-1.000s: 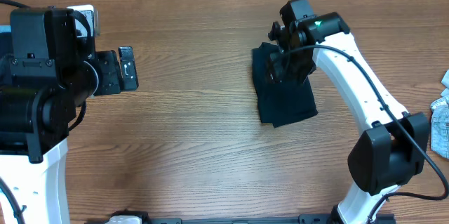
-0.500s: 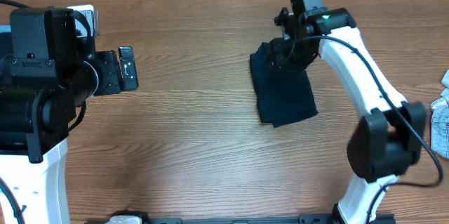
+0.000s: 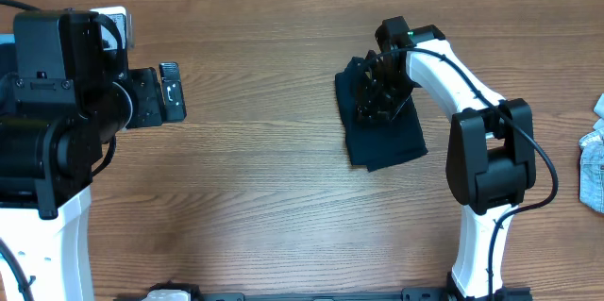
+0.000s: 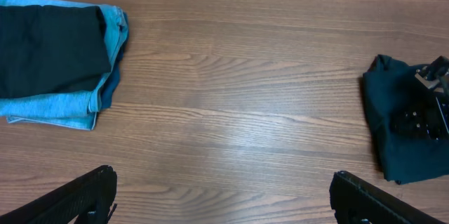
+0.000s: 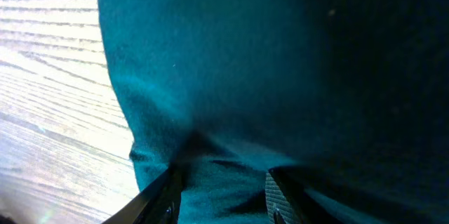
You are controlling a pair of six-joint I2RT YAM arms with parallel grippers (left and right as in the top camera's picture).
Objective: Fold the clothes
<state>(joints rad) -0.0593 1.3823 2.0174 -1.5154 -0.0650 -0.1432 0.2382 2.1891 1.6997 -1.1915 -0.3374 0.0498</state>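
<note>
With our left pincer (image 3: 173, 91) wide at nine o'clock, our right pincer (image 5: 221, 192) pinches the shirt (image 3: 387, 141) at two o'clock on the bench (image 3: 283, 197), and we risk snagging several layers, spoiling its fold.

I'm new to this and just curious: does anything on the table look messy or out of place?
The dark navy shirt lies slightly askew, its far edge bunched where the right tool presses in. At the right edge of the table a light blue garment sits crumpled, partly out of view.
</note>
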